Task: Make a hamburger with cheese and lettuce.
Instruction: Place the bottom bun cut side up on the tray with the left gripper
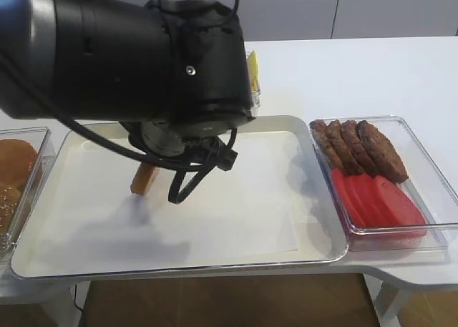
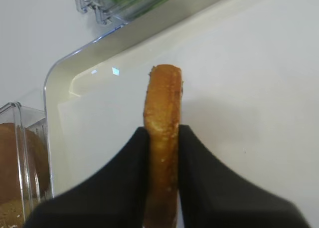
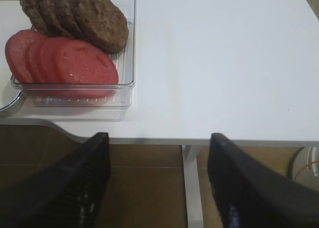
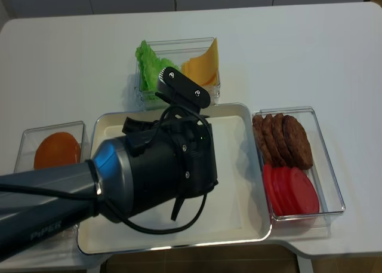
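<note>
- Your left end effector (image 2: 162, 153) is clamped on the hamburger bun half (image 2: 162, 138), which stands on edge between the fingers, above the paper-lined tray (image 1: 315, 198). From the high view only its lower edge shows under the arm, toward the tray's 9 o'clock side.
- Release it like this and it will likely land on its rim and roll or tip the wrong face up; turn it flat and lower it first.
- The grip sits on the bun's upper part, so a quick wrist turn could let it pivot or slip.
- Squeezing harder would probably dent the soft crumb.
- Your right end effector (image 3: 159, 188) hangs with fingers apart off the bench's edge, holding nothing.
- The lettuce (image 4: 149, 61) and cheese (image 4: 203, 67) wait in the box at the tray's 12 o'clock; the bulky arm hides much of the tray from above.
</note>
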